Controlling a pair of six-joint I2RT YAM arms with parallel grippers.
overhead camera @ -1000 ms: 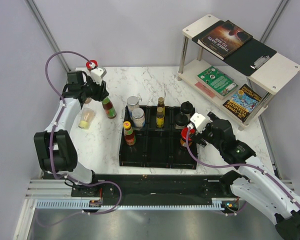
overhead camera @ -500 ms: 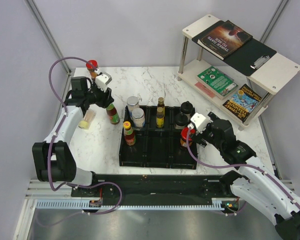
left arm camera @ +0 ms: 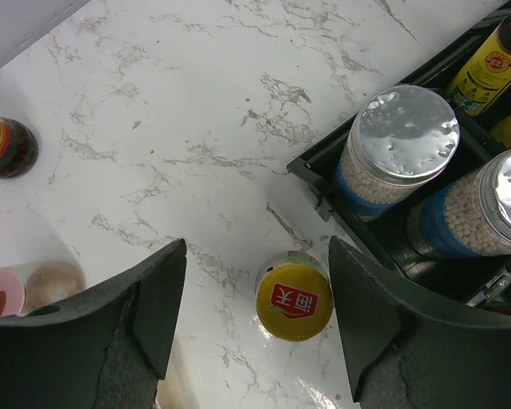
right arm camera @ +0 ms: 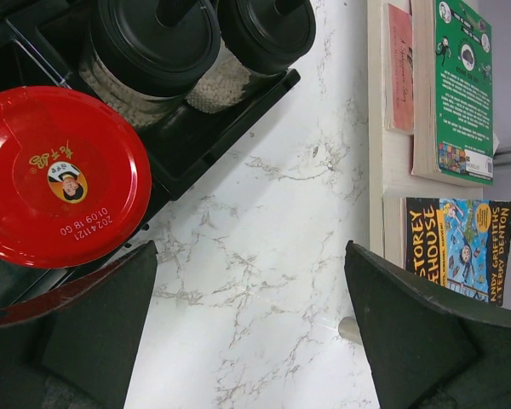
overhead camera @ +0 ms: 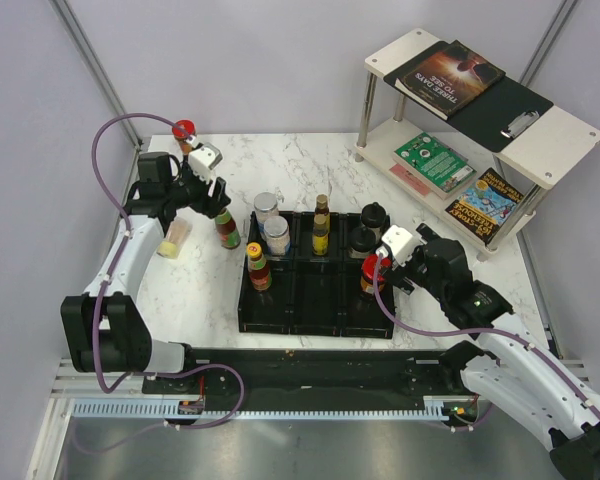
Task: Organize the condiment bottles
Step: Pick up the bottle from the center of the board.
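Note:
A yellow-capped sauce bottle point(left arm camera: 295, 300) stands upright on the marble, just left of the black tray point(overhead camera: 315, 318). My left gripper point(left arm camera: 257, 281) hovers over it with jaws wide apart, the cap close to the right finger; it also shows in the top view point(overhead camera: 206, 188), above the bottle point(overhead camera: 227, 230). In the tray stand two silver-lidded jars point(left arm camera: 404, 136), two slim dark bottles point(overhead camera: 321, 226), two black-lidded jars point(right arm camera: 157, 38), another yellow-capped bottle point(overhead camera: 258, 266) and a red-capped jar point(right arm camera: 60, 175). My right gripper point(right arm camera: 251, 332) is open and empty over the marble, right of that jar.
A pink-lidded shaker point(overhead camera: 172, 238) lies on the table left of my left gripper. A red-capped jar point(overhead camera: 184, 131) stands at the back left corner. A two-level shelf point(overhead camera: 540, 135) with books point(right arm camera: 460, 85) stands at the right; its leg point(right arm camera: 353, 328) is near my right gripper.
My left arm has moved right toward the tray, and the yellow-capped bottle under it has shifted a short way the same way. My right arm has not moved.

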